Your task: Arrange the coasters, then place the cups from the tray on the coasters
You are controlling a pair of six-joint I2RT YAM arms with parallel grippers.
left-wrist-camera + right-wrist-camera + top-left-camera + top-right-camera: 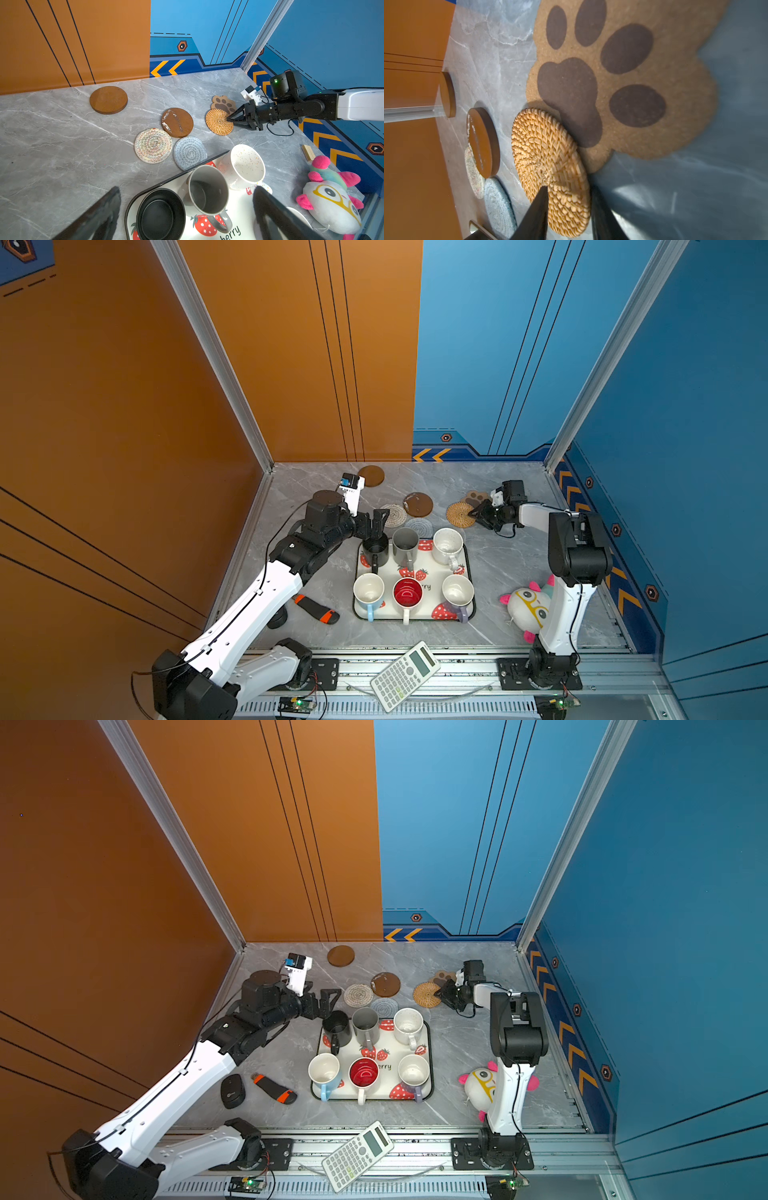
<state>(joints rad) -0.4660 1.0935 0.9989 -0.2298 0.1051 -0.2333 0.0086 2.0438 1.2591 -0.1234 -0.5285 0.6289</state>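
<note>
Several coasters lie behind the tray (428, 564): a brown disc (371, 475), a scuffed brown disc (418, 504), a white woven round (392, 515), a grey woven round (419, 526), and a tan woven round (459, 514) that overlaps the paw-shaped one (477, 497). My right gripper (568, 188) is closing on the tan coaster's (550, 158) near edge, which tilts up off the table. Several cups stand on the tray, among them black (375, 549), grey (405, 543) and speckled (448, 545). My left gripper (187, 190) hangs open over the black (161, 214) and grey cups.
A plush toy (528, 608) lies beside the right arm. An orange-and-black tool (316, 610) and a black mouse (232, 1091) lie left of the tray. A calculator (405, 676) rests on the front rail. A small wooden block (307, 152) sits near the right wall.
</note>
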